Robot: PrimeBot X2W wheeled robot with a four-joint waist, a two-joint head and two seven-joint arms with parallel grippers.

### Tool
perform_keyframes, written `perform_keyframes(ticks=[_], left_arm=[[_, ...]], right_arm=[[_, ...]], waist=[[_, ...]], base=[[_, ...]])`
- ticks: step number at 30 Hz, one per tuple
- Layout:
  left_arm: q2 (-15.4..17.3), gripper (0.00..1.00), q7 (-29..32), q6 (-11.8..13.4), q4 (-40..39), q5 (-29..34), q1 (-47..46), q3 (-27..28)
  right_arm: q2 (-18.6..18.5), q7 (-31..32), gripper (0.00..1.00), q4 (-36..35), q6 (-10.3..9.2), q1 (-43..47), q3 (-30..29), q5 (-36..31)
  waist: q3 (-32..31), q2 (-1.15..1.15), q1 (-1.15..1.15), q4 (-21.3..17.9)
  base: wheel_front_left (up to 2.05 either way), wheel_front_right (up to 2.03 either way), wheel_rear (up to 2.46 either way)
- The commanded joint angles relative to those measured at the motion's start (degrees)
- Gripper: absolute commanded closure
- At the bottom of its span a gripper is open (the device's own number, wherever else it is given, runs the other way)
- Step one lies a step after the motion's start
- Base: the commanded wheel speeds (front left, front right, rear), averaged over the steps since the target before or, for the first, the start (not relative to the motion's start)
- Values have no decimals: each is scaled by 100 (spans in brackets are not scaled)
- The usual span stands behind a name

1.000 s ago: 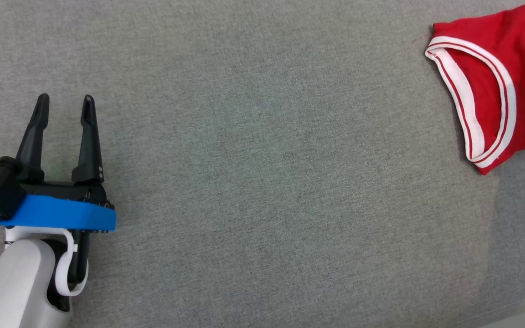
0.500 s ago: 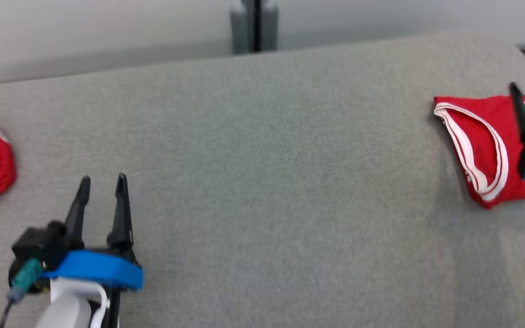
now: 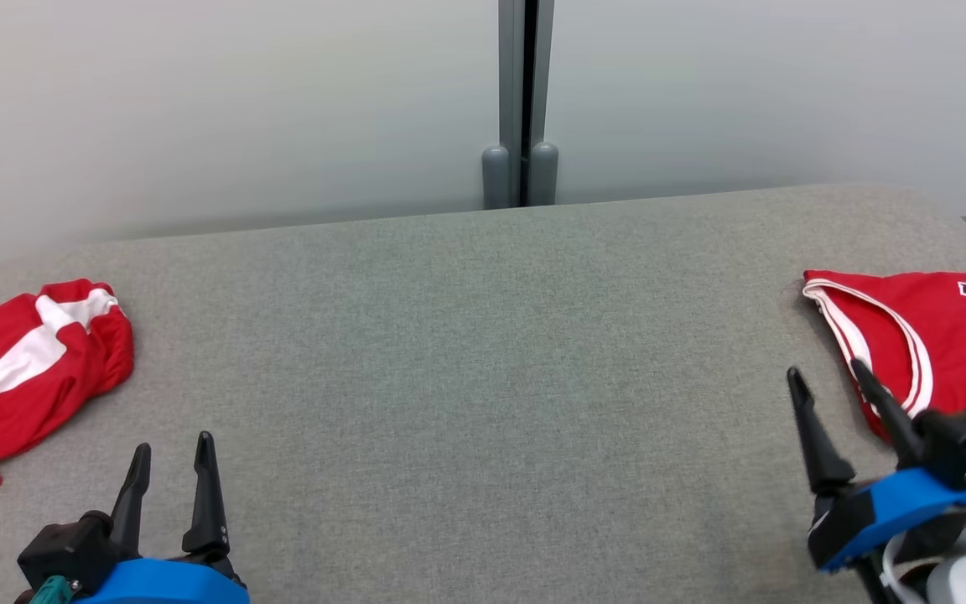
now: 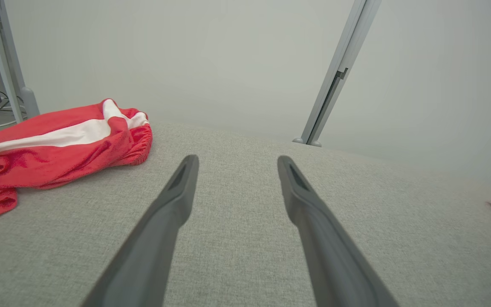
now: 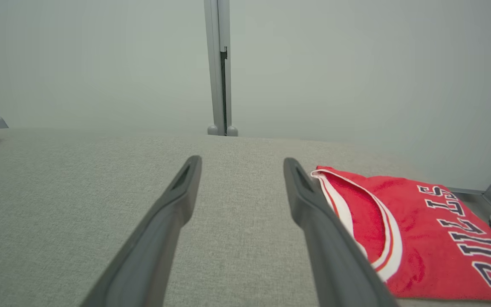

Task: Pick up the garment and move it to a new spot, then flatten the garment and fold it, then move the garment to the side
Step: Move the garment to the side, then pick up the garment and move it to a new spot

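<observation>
- Garment (image 3: 953,327), a red jersey with white trim and dark "BULLS" lettering, lay folded flat at the right end of the grey fabric surface (image 3: 483,335), its trimmed opening turned toward the middle.
- Right claw (image 3: 825,369) stood just beside the jersey's inner edge with its two dark fingers spread wide and nothing between them. Its outer finger (image 3: 885,403) crossed the white trim in the head view; it seemed to hang over the cloth rather than press on it, though the angle left that unsure.
- Left claw (image 3: 173,443) was well apart from the jersey, at the near left of the surface, fingers likewise wide and empty, pointing toward the far edge.
- A second red cloth with a white stripe (image 3: 22,361) lay crumpled at the left end, near the left claw but clear of it.
- Behind the surface rose a pale wall with a grey upright post (image 3: 521,101).
</observation>
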Motion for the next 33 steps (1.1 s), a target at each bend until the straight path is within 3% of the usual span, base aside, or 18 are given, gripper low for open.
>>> perform_keyframes(ticks=[1, 7, 22, 33], left_arm=[[2, 0, -24, 1, -29, 26, 81, 37], [-27, 0, -22, 48, -62, 44, 156, -17], [-57, 0, 32, 145, -137, -17, 245, -69], [-23, 0, 59, 171, -247, 4, 172, -83]], right_arm=[[190, -67, 0, -143, 1, 256, -40, -106], [566, -191, 0, -185, 1, 627, -22, -214], [755, -23, 0, -74, 1, 577, -178, -511], [812, -60, 0, -28, 1, 697, -195, -468]], waist=[[-43, 0, 1, 23], [-175, 0, 1, 79], [-217, 0, 1, 113], [-184, 0, 1, 763]], base=[[0, 0, 0], [0, 0, 0], [0, 0, 0], [0, 0, 0]])
